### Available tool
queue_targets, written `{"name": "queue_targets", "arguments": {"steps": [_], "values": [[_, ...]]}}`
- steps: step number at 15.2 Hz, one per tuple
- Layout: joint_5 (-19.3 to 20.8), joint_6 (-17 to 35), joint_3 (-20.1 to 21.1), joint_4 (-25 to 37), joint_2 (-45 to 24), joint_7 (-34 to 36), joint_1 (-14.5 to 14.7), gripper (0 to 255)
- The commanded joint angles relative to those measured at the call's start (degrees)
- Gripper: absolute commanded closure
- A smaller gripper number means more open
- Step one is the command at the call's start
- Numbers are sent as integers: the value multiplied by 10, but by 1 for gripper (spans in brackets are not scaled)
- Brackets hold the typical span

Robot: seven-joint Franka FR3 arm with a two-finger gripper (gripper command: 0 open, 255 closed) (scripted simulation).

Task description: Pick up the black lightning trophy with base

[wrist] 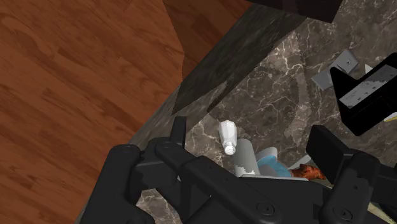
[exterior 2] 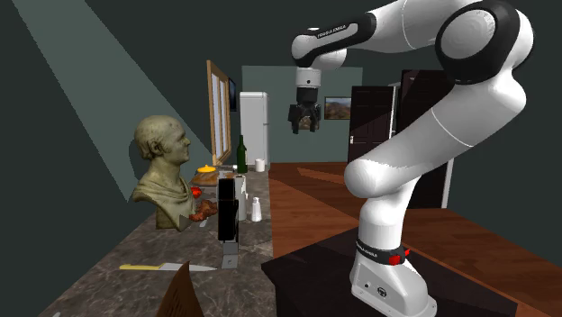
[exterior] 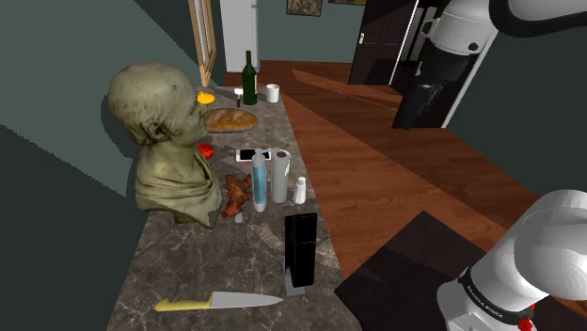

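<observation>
A: Nearest thing on the counter (exterior: 188, 263)?
B: A knife (exterior: 218, 302), yellow handle, lying flat, well nearer the cam than the bust (exterior: 169, 141).
A: Then the black trophy (exterior: 301, 246)?
B: Yep. It's upright on its grey base (exterior: 295, 288), w/ the knife's tip just beside that base; can't tell if they touch. It's nearer the cam than the bust & on the bust's floor side, close to the counter edge.
A: The gripper (exterior 2: 304, 128)?
B: Up high, well above counter lvl, also on the bust's floor side. Its fingers (wrist: 179, 129) stand wide apart, gripping nothing.
A: Trophy vs gripper?
B: Well apart. The black trophy is far below it & off to one side. In the wrist view it sits outside one finger, not btwn the two. Thru the gap, far below, is the white shaker (wrist: 228, 137), w/ the counter edge & wood floor (wrist: 76, 76) beyond.
A: Next back?
B: Level w/ the bust, on its floor side: white shaker, white roll (exterior: 280, 177), blue bottle (exterior: 259, 181), all upright & bunched close. Some brown meat (exterior: 235, 193) lies btwn those & the bust's shoulder; can't tell if it touches.
A: Past the bust?
B: A phone (exterior: 254, 154), flat, just beyond the roll. Farther on, a bread loaf (exterior: 230, 118). Then a green wine bottle (exterior: 249, 79), upright, w/ a white mug (exterior: 273, 92) just beside it, farthest from the bust.
</observation>
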State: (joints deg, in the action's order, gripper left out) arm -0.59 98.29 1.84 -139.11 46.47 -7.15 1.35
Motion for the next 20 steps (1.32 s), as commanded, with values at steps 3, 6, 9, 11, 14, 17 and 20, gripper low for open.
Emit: {"name": "queue_targets", "arguments": {"steps": [3,6,9,11,14,17,20], "values": [[-16,20,25,-22,-1,38,3,0],[-41,52,63,-48,-11,94,9,0],[-66,87,103,-67,-31,150,16,0],[-82,112,129,-75,-50,188,20,0],[-103,151,171,-80,-86,245,23,0],[-118,193,213,-77,-132,302,23,0],[-125,235,256,-65,-187,362,18,0]]}}
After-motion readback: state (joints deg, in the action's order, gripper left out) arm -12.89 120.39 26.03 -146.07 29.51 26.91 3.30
